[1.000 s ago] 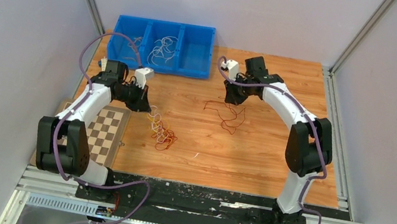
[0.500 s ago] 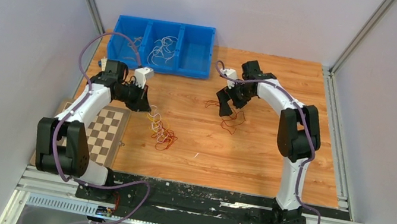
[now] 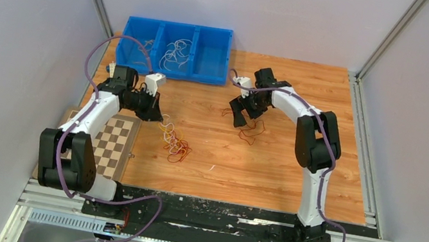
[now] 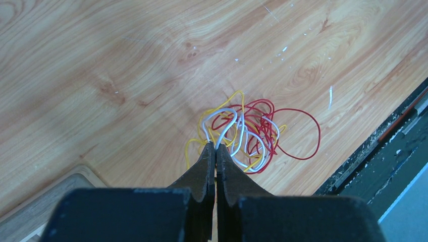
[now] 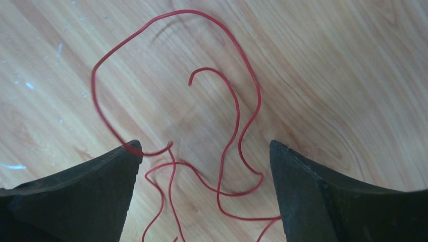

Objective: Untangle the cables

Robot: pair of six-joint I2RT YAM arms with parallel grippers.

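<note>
The blue bin [image 3: 171, 72] is sitting at the far left of the desk [image 3: 269, 169], its middle compartment holding a bunch of white cables [image 3: 176, 50] (a few thinner strands are lying in the left compartment). The left fingers [image 4: 215, 164] are pinching shut on white and yellow strands of the mixed cables [image 4: 247, 133], which are trailing onto the desk. The right fingers [image 3: 240, 115] are hanging spread wide, gripping nothing, over the loose red cables [image 5: 236, 113].

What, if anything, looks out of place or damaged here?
Nothing looks damaged or spilled. The left gripper is shut on strands of the tangle, and a loose red cable lies below the open right gripper. Only small white flecks mark the table.
</note>
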